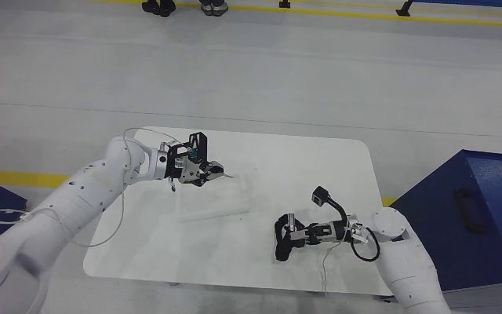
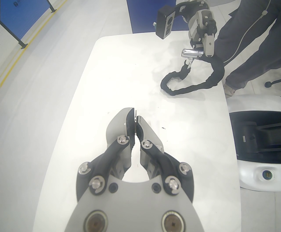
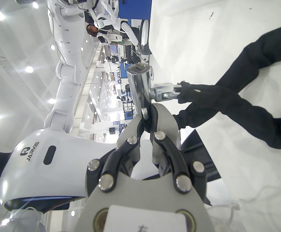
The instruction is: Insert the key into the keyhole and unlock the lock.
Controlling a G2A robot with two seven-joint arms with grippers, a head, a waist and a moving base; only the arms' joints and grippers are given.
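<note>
Key (image 2: 136, 112) stays apart from the chrome lock (image 3: 139, 87), pinched edge-on in the closed left gripper (image 2: 135, 119), while the right gripper (image 3: 146, 118) clamps the lock's lower end, probably so the keyhole (image 3: 137, 69) faces outward for insertion.

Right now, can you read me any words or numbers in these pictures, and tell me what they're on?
On the lock and the key: no print to be seen.
On the blue board: a mark, too blurred to read.
On the sign in the room behind: sideways letters, partly hidden by the lock, not readable whole.
</note>
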